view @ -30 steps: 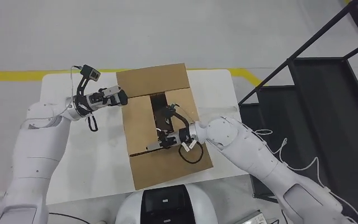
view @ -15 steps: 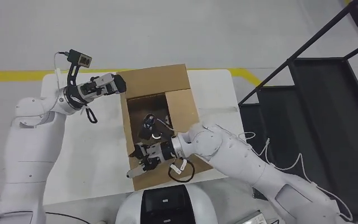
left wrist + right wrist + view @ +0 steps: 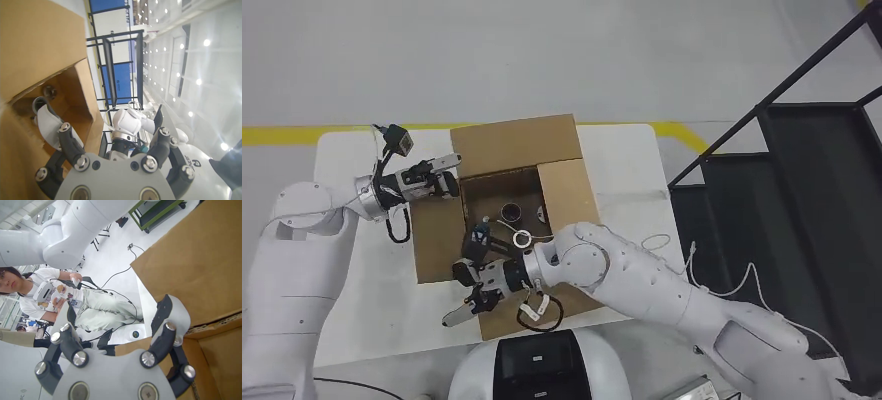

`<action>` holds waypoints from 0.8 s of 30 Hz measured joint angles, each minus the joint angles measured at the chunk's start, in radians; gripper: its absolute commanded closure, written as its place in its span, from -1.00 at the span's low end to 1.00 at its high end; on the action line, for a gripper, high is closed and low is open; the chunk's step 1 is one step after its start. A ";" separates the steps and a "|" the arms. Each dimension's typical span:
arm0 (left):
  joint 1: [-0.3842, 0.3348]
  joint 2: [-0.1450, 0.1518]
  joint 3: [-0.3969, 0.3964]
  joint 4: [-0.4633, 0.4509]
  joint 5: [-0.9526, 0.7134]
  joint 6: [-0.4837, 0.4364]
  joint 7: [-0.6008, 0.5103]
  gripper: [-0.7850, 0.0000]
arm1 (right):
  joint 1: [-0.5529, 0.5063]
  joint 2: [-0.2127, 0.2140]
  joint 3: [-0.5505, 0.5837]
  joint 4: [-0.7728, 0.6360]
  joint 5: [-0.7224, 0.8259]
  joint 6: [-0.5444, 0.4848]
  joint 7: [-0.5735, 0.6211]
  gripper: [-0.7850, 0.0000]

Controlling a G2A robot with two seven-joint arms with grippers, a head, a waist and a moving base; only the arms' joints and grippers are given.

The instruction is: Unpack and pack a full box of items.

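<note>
Top view: brown cardboard box (image 3: 517, 145) sits on the white table (image 3: 632, 170), flaps folded outward, top open. Inside, near the middle, a small dark round item (image 3: 510, 211); just beside it, toward the robot, a silver ring-shaped item (image 3: 522, 238). Left gripper (image 3: 449, 175) is at the box's left rim, over the left flap. Right gripper (image 3: 467, 297) is across the box at its near-left corner, by the near flap.

Left wrist view: left gripper (image 3: 100, 108) has its jaws spread wide, with nothing clamped. One white finger (image 3: 47, 117) hangs over the box (image 3: 37, 37) interior, the other outside it. The dark round item (image 3: 49, 91) lies on the box floor beyond that finger.

Right wrist view: right gripper (image 3: 115, 308) has its jaws wide apart, holding nothing. One finger (image 3: 170, 313) lies at the edge of the box (image 3: 189, 266) wall; whether it touches the cardboard cannot be told. The other finger is clear of the box.
</note>
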 measured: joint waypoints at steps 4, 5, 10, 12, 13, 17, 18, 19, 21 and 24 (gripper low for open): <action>0.061 0.013 -0.025 -0.010 0.031 0.048 0.005 -1.00 | -0.070 0.042 0.089 -0.087 -0.006 -0.005 0.026 -1.00; 0.072 0.016 -0.028 -0.010 0.043 0.059 0.009 -1.00 | -0.089 0.053 0.111 -0.111 -0.008 -0.006 0.036 -1.00; 0.117 0.021 -0.031 0.015 0.056 0.085 0.033 -1.00 | -0.206 0.108 0.241 -0.226 -0.020 -0.011 0.080 -1.00; 0.118 0.019 -0.020 0.037 0.052 0.076 0.045 -1.00 | -0.244 0.123 0.283 -0.252 -0.018 -0.010 0.089 -1.00; 0.115 0.015 -0.011 0.054 0.037 0.066 0.049 -1.00 | -0.266 0.132 0.308 -0.266 -0.016 -0.011 0.094 -1.00; 0.090 0.006 0.022 0.109 0.018 0.031 0.054 -1.00 | -0.320 0.153 0.371 -0.290 -0.003 -0.014 0.113 -1.00; 0.080 0.005 0.028 0.122 0.022 0.026 0.054 -1.00 | -0.332 0.157 0.384 -0.293 0.005 -0.015 0.119 -1.00; 0.074 0.005 0.031 0.131 0.025 0.023 0.054 -1.00 | -0.340 0.160 0.392 -0.294 0.012 -0.017 0.125 -1.00; 0.063 0.006 0.028 0.140 0.036 0.023 0.051 -1.00 | -0.352 0.166 0.406 -0.295 0.022 -0.018 0.138 -1.00; 0.062 0.015 -0.002 0.116 0.034 0.028 0.041 -1.00 | -0.371 0.173 0.421 -0.299 0.038 -0.024 0.154 -1.00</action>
